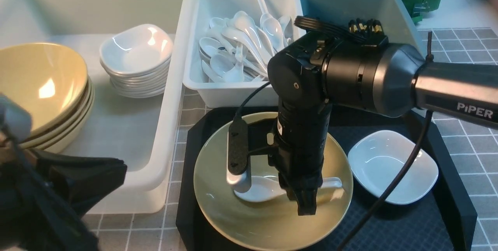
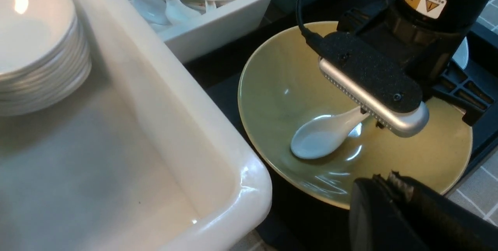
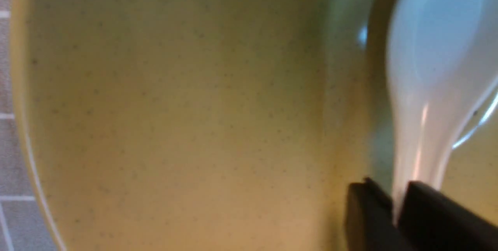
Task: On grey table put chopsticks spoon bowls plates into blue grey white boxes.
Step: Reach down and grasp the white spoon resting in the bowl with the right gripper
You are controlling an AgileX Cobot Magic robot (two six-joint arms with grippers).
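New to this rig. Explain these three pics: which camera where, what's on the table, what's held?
Two robot arms with pincer grippers sort tableware. One picture looks forward from between the arms; the other two come from wrist cameras. The right gripper is closing on the handle of a white spoon in a yellow bowl on a black tray, beside a white dish. The left gripper is shut, empty. Behind: a large white box with stacked bowls and plates, a box of spoons, a bluish box with chopsticks.

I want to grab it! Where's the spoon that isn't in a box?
Front view, low in the middle: the spoon lies in the yellow bowl on the black tray, with the right claw closing on its handle.
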